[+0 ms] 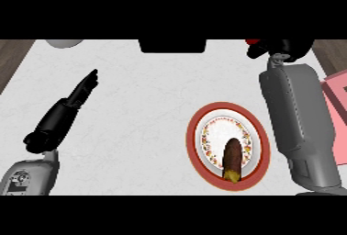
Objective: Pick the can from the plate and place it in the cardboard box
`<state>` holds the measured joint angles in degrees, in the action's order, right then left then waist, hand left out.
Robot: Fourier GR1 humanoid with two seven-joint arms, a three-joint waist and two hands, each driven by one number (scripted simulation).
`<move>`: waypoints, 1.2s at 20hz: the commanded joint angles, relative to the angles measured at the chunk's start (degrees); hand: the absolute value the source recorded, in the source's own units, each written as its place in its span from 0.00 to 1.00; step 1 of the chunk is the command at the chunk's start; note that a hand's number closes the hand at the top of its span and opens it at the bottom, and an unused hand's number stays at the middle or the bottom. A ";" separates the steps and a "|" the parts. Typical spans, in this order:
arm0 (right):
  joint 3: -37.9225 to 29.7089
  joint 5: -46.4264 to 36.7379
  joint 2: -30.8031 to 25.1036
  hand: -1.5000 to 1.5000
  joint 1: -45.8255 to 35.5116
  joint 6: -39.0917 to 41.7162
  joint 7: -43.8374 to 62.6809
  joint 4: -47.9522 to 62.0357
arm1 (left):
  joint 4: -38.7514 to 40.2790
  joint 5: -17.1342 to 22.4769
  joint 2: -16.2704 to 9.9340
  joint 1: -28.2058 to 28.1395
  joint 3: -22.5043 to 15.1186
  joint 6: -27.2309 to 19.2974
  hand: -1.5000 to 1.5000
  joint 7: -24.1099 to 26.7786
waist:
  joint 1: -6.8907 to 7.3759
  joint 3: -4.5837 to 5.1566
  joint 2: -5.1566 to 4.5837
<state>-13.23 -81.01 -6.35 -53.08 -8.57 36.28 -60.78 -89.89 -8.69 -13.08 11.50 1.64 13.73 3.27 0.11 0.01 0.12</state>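
1. 2 grey forearms enter from the lower edge of the head view
2. Left hand (76,98): at the view's left, over bare white counter (149,92), fingers straight and pressed together, pointing up and to the right, holding nothing
3. Right hand (281,48): at the top right, beyond its long grey forearm; mostly hidden, so whether its fingers are spread or curled cannot be told; a small red patch shows beside it
4. Plate (196,124): red-rimmed, patterned white centre, just left of the right forearm
5. Brown object (232,153): oblong, yellowish lower tip, lying on the plate
6. Pink item (337,96): at the right edge, partly behind the forearm
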 commanded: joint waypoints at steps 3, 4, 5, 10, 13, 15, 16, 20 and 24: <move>-6.37 1.84 -7.16 1.00 0.48 -2.08 3.46 -1.45 | -2.29 -0.03 0.53 -1.08 -0.47 0.22 0.50 -2.00 | 0.09 -0.03 -0.09; -7.32 2.89 -9.09 1.00 0.83 -2.94 1.31 0.65 | 1.89 1.28 -1.82 0.65 2.92 1.29 0.50 1.66 | 0.04 0.00 -0.29; -5.96 3.31 -7.96 1.00 5.74 -1.16 1.38 -4.83 | 0.27 1.04 -0.31 3.70 1.66 0.49 0.50 -3.03 | -0.68 -0.02 0.00; -9.19 5.40 -16.84 1.00 7.02 2.47 -3.10 0.65 | 0.42 0.80 -1.51 -0.69 1.95 1.98 0.50 1.67 | -0.09 0.00 -0.11; -10.76 8.81 -18.71 1.00 7.72 8.87 -4.43 2.72 | 0.80 -1.37 1.15 -0.87 -0.35 -0.14 0.50 1.93 | -0.23 0.00 -0.10; -14.07 12.73 -20.80 1.00 8.77 14.48 -6.43 6.77 | -0.53 0.33 0.18 -0.96 0.98 0.89 0.50 -0.62 | -0.25 -0.04 -0.07; -13.82 12.69 -19.81 1.00 8.54 15.36 -5.27 8.28 | 0.65 0.44 -0.03 -0.43 1.59 0.85 0.50 2.07 | -0.07 -0.01 -0.21; -15.27 17.18 -23.04 1.00 12.46 23.12 -8.44 5.13 | -0.06 1.57 -1.13 -2.35 2.92 2.14 0.50 2.97 | -0.48 0.02 0.11; -15.46 17.50 -24.46 1.00 13.41 23.77 -10.18 13.21 | -0.05 0.05 1.05 0.73 1.19 0.43 0.50 0.37 | 0.07 -0.02 -0.22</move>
<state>-28.41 -64.60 -30.30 -42.07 13.19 26.84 -50.89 -89.71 -8.41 -13.01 11.45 3.04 14.90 3.97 0.00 0.00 -0.01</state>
